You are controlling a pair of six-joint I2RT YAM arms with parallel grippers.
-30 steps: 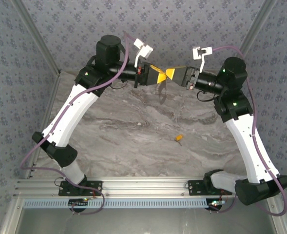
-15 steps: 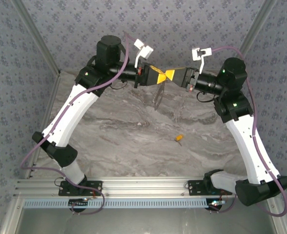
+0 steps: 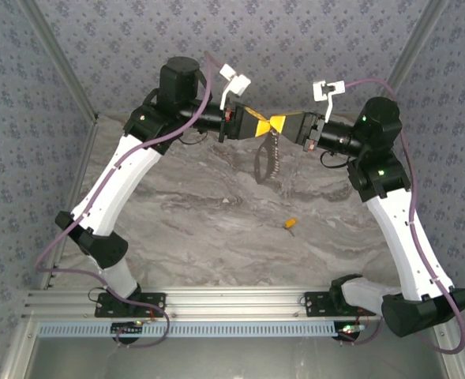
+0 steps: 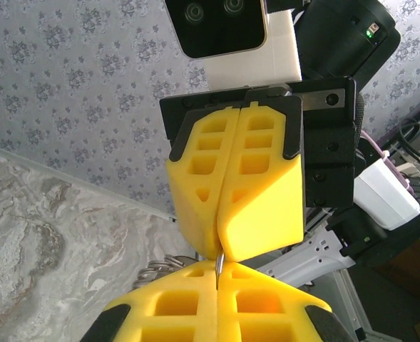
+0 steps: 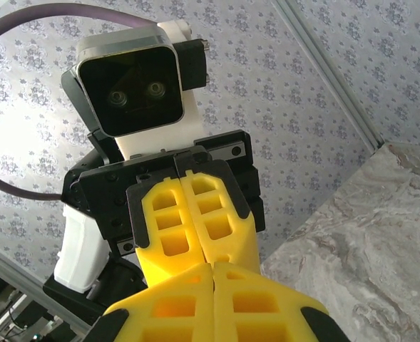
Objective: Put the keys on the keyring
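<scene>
Both arms reach up and inward over the far edge of the bench [image 3: 200, 213], meeting tip to tip about midway along it. The left hand [image 3: 264, 125] is pinched narrow, its yellow fingers pressed flat together. The keyring [image 3: 268, 162] hangs from where the tips meet, its loop and short chain dangling clear above the bench. From the left wrist, a thin sliver of the ring's wire stands up out of the seam of the left hand [image 4: 217, 281], and the ring's coils [image 4: 163, 267] show just beside those fingers on the left.

The right hand [image 3: 283, 121] is also closed narrow, with no gap along its seam. Its tips [image 4: 220, 242] touch the left hand's, and the wire sliver reaches up to that seam; whether it nips the wire I cannot tell. From the right wrist, the right hand [image 5: 213, 274] and the left hand [image 5: 204, 249] sit nose to nose, seams in line.

The key [image 3: 290, 224], orange-headed, lies alone on the bench, a little right of the middle and nearer the near edge, well apart from both hands.
</scene>
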